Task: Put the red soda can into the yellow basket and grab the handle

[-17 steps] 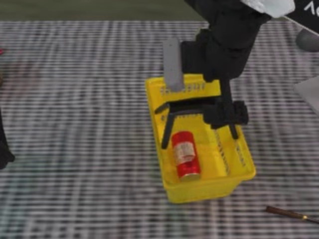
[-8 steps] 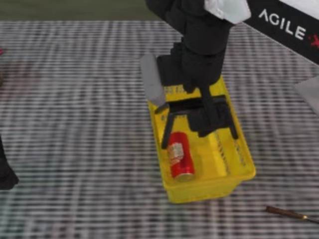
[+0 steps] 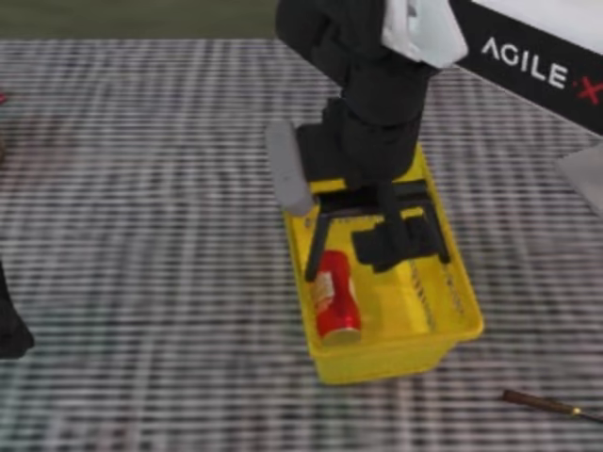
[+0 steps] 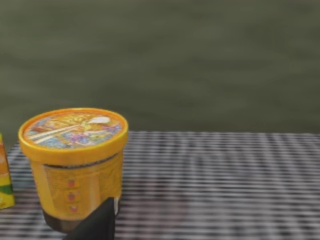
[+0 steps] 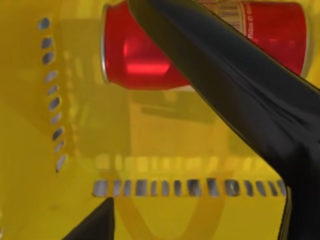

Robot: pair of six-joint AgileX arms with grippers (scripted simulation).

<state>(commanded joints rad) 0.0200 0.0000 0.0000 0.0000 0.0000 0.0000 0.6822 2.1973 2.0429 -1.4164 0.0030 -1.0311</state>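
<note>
Checkered cloth covers the table, and the red soda can (image 3: pixel 336 297) is lying on its side inside the yellow basket (image 3: pixel 464 325), so step 1 looks done. Right gripper (image 3: pixel 396 243) sits low over the handle (image 3: pixel 325 226), presumably lining up a grab; can't tell if its fingers are spread. Left arm is parked at the left edge.

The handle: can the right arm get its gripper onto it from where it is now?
Probably yes. The right gripper hangs directly over the yellow basket, at the black handle, with nothing between them. The red soda can lies on the basket floor below, out of the way. The left arm is parked at the table's left edge.
</note>
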